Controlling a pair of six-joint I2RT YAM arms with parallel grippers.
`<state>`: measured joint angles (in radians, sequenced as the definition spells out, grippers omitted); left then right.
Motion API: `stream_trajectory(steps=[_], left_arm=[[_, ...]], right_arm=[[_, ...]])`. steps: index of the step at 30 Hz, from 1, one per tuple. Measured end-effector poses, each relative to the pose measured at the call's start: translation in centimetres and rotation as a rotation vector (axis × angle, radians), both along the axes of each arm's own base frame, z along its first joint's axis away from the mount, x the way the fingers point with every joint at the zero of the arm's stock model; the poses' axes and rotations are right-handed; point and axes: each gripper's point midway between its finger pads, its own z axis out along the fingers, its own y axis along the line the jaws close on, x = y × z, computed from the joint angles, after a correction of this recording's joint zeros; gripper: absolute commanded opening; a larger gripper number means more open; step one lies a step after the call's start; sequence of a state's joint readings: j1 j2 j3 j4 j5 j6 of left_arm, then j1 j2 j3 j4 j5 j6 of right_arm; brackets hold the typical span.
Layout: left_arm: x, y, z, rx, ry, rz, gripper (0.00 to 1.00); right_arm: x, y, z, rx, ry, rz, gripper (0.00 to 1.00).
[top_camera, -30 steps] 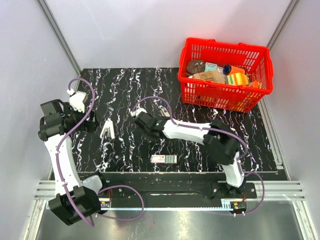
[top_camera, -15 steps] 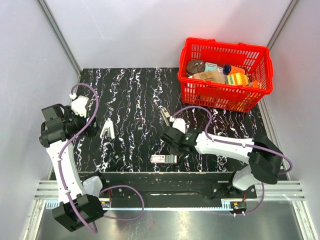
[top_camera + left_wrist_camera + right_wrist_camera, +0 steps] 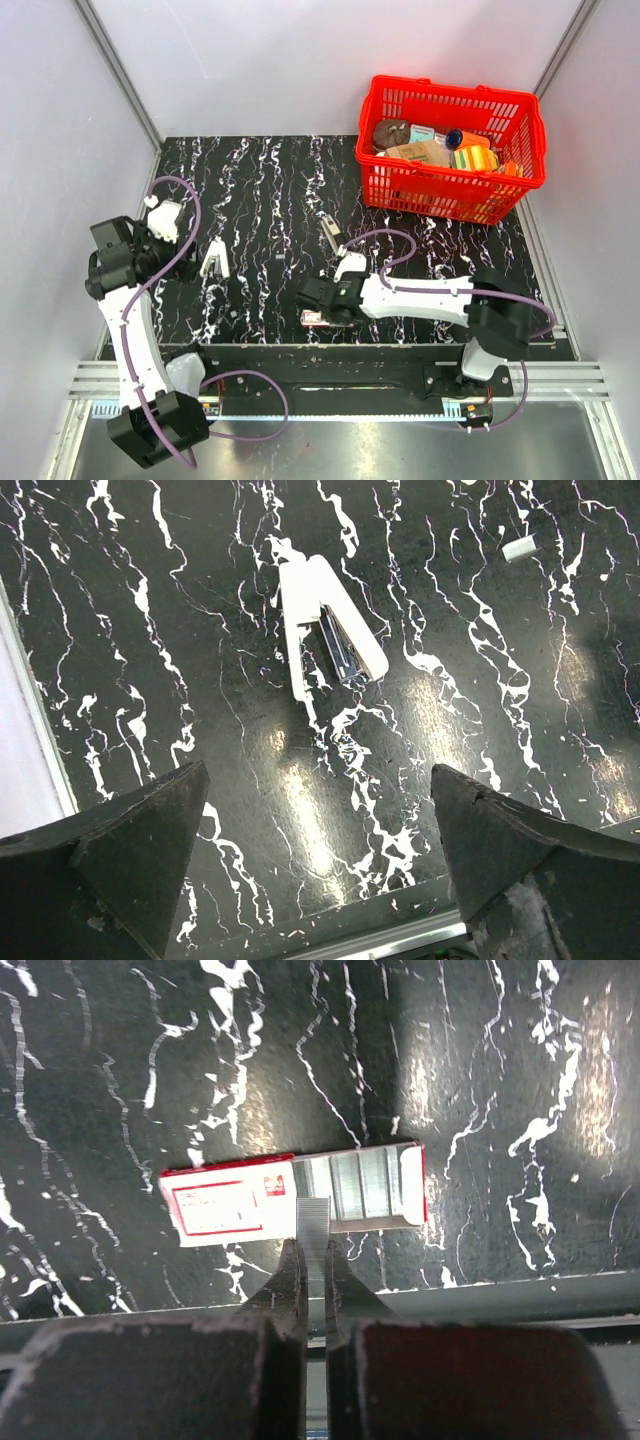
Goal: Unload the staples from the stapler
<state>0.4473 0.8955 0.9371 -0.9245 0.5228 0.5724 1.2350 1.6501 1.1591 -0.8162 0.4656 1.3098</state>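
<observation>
Bare tabletop rings the stapler; right arm spans the near edge; basket well apart.

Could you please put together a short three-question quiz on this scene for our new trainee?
1. True or false: the stapler lies opened out on the table, touched by neither gripper.
2. What is pinched in the right gripper? A) the stapler B) a strip of staples C) a basket handle
3. Fill in the word: the left gripper hangs above the stapler with its fingers ___.

Key: 1 true; 2 B; 3 open.
</observation>
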Motion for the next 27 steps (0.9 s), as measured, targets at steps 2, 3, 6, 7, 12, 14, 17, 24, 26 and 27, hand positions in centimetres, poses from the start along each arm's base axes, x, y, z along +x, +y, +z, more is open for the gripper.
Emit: stream_trajectory(steps=[2, 3, 6, 7, 12, 14, 17, 24, 26, 27], left_arm=[[-0.1, 0.0, 0.3, 0.009, -0.017, 0.000, 0.99], [-0.2, 0.0, 0.5, 0.013, -0.025, 0.001, 0.99], [-0.3, -0.1, 0.9, 0.025, -0.041, -0.001, 0.99], [-0.3, -0.1, 0.9, 0.027, -0.045, -0.001, 0.99], [-0.4, -0.1, 0.9, 0.028, -0.044, -0.001, 0.99], [-0.4, -0.1, 1.0, 0.028, -0.044, -0.001, 0.99], [-0.5, -0.2, 1.2, 0.033, -0.054, 0.000, 0.99], [-0.8, -0.2, 1.2, 0.036, -0.054, 0.001, 0.99], [-0.9, -0.3, 1.2, 0.035, -0.050, 0.001, 0.99], [-0.9, -0.3, 1.1, 0.034, -0.049, 0.001, 0.99]], right_arm=[[-0.5, 0.1, -0.9, -0.021, 0.010, -0.027, 0.00], [-0.7, 0.0, -1.2, -0.030, 0.016, -0.035, 0.00], [-1.1, -0.2, -1.7, -0.043, 0.019, -0.059, 0.00], [-1.1, -0.2, -1.7, -0.041, 0.020, -0.065, 0.00], [-1.3, -0.1, -2.0, -0.044, 0.015, -0.072, 0.00], [-1.4, -0.1, -2.4, -0.058, 0.015, -0.069, 0.00], [-1.2, -0.2, -2.7, -0.071, 0.008, -0.066, 0.00], [-0.8, 0.5, -2.6, -0.056, -0.013, -0.036, 0.00], [-0.7, 0.9, -2.5, -0.045, -0.019, -0.023, 0.00], [-0.7, 1.0, -2.5, -0.043, -0.020, -0.019, 0.00]])
